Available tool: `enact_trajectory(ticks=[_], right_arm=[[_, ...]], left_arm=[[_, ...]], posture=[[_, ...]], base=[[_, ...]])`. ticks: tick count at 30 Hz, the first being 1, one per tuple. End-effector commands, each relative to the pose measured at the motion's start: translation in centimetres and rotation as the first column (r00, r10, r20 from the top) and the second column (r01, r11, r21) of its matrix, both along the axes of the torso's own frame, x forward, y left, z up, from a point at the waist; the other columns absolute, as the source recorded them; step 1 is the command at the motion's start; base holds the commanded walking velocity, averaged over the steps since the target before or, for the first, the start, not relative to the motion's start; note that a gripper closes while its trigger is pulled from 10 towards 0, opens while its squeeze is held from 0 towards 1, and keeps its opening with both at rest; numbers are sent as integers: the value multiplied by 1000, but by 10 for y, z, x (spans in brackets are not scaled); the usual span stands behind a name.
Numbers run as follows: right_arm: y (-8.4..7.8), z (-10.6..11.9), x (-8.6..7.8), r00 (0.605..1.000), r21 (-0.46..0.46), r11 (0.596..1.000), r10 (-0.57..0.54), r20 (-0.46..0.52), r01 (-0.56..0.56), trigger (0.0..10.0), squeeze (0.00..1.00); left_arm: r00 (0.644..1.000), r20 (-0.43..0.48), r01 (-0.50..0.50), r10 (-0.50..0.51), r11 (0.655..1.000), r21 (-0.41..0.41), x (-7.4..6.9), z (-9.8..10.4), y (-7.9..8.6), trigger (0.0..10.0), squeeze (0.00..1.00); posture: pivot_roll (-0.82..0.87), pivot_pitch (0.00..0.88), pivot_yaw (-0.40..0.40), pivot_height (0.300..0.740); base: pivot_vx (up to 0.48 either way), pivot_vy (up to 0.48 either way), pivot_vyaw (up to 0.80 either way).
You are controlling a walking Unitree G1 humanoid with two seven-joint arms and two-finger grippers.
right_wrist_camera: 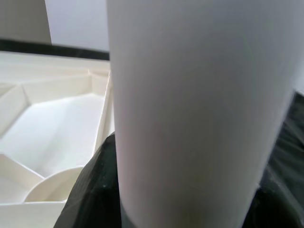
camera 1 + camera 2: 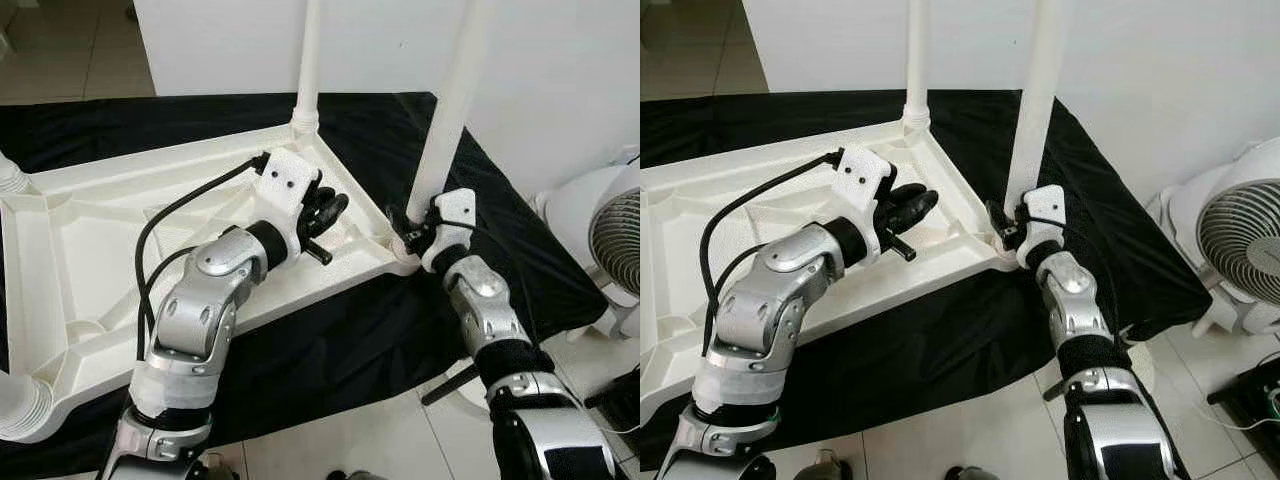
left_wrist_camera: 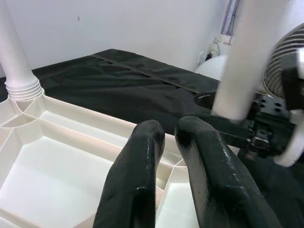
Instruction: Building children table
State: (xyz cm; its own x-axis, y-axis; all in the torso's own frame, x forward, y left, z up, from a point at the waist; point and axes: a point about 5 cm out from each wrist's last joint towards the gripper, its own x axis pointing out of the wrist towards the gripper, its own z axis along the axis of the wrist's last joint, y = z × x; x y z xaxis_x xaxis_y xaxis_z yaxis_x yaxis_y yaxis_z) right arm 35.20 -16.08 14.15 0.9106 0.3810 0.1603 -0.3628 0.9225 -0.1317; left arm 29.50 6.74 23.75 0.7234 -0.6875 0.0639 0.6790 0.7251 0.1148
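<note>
A white plastic children's tabletop [image 2: 90, 240] lies upside down on a black cloth [image 2: 520, 240], its ribbed underside facing up, with the robot's two arms working at the tabletop's near right corner. The right gripper [image 2: 412, 232] is clamped around the base of a white cylindrical plastic table leg [image 2: 450, 110], which stands nearly upright, tilted slightly, at that near corner of the tabletop; in the right wrist view the leg [image 1: 199, 109] presses close between the black fingers [image 1: 92, 190]. The left gripper [image 2: 325, 215] hovers above the tabletop just inside the same corner, its two black fingers [image 3: 137, 180] drawn together with only a thin gap and holding nothing. A second white table leg [image 2: 308, 60] stands upright in a ribbed socket at the tabletop's far corner, beside the wall. Two more ribbed sockets show along the tabletop's opposite side, one at the far corner [image 2: 10, 175] and one at the near corner [image 2: 25, 405]. A white electric fan [image 2: 1240, 235] with a wire grille stands on the pale tiled floor [image 2: 340, 440], beyond the cloth's edge on the side away from the tabletop.
</note>
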Motion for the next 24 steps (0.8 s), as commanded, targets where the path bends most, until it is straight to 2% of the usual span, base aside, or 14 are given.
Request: enact_trajectory(ticks=[1, 8, 10, 12, 19, 24], right_arm=[[2, -46, -16, 983, -8, 1000, 12, -184, -13, 10000, 0], [-4, -37, -18, 994, 98, 995, 4, -109, 6, 10000, 0], [-5, -36, -18, 995, 104, 995, 2, -104, 9, 10000, 0], [-5, -40, -18, 990, 109, 994, -6, -138, 21, 10000, 0], [-7, -53, -13, 966, 24, 997, -59, -253, 67, 10000, 0], [-10, -51, -5, 950, 21, 996, -73, -305, 84, 10000, 0]], left_arm=[[998, 4, -70, 70, 997, -9, 1, 2, 1, 10000, 0], [998, 2, -66, 66, 998, -9, 1, 2, 1, 10000, 0], [998, 1, -66, 66, 998, -9, 1, 2, 1, 10000, 0], [998, 0, -66, 66, 998, -9, 1, 3, 1, 10000, 0], [997, 2, -74, 74, 997, -10, 1, 4, 2, 10000, 0], [997, 4, -76, 76, 997, -10, 1, 4, 2, 10000, 0]], posture=[[116, 85, -54, 740], [113, 94, -46, 740], [113, 94, -46, 740], [115, 100, -46, 740], [118, 101, -46, 740], [120, 99, -48, 740]], base=[[0, 0, 0], [0, 0, 0], [0, 0, 0], [0, 0, 0], [0, 0, 0], [0, 0, 0]])
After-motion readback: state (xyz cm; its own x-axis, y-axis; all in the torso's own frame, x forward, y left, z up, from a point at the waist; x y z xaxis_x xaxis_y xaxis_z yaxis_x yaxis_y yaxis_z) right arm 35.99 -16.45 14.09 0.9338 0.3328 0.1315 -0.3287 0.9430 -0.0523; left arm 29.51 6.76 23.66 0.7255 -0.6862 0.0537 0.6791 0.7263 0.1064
